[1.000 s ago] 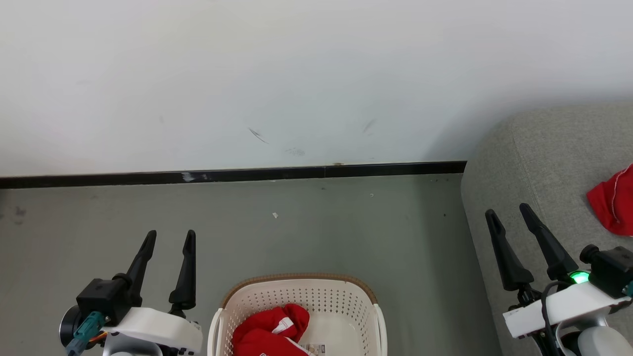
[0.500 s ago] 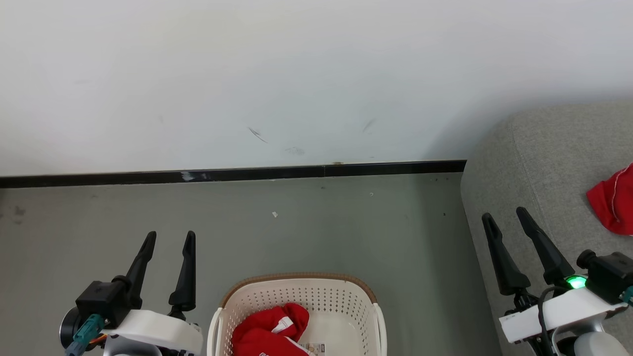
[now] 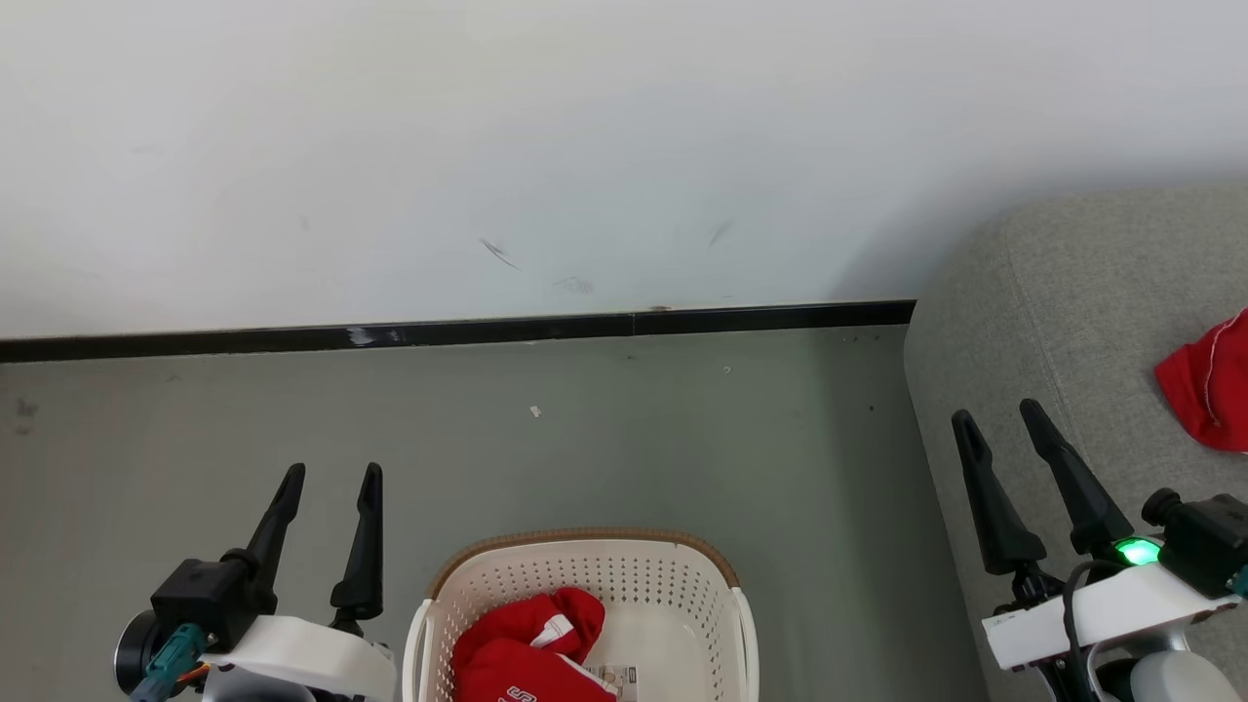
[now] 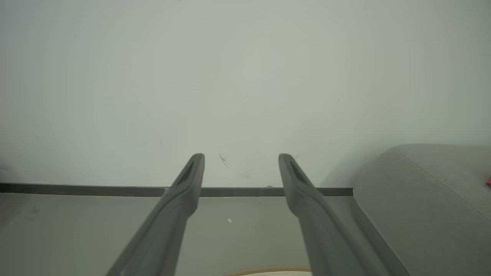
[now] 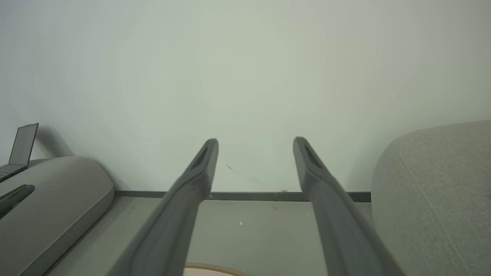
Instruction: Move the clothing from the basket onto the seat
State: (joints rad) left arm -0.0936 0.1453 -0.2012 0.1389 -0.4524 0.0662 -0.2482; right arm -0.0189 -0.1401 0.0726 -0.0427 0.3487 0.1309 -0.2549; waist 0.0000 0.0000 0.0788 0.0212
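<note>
Red soft clothing [image 3: 517, 653] with white trim lies bunched in the left half of the basket [image 3: 634, 585]. The basket is an oval cream plastic tub with rows of small round holes in its wall and a brown woven-look rim. White letters show on the lowest fold, but the picture's edge cuts them off and they cannot be read. A small printed label [image 3: 616, 675] lies on the basket's bottom just right of the fabric, its print too small to make out.

Another red piece [image 3: 1204, 390] with a white stitched edge rests on the seat [image 3: 1072, 292] at the far right, well apart from the basket. The seat has coarse grey woven upholstery, a rounded corner and a stitched seam.

The left gripper [image 3: 331, 475] hangs left of the basket over the smooth grey floor [image 3: 585, 439], its long dark tapered fingers apart and empty. The right gripper [image 3: 994, 414] hangs at the seat's left edge, its fingers also spread and holding nothing, with a green light [image 3: 1131, 551] glowing behind them.
</note>
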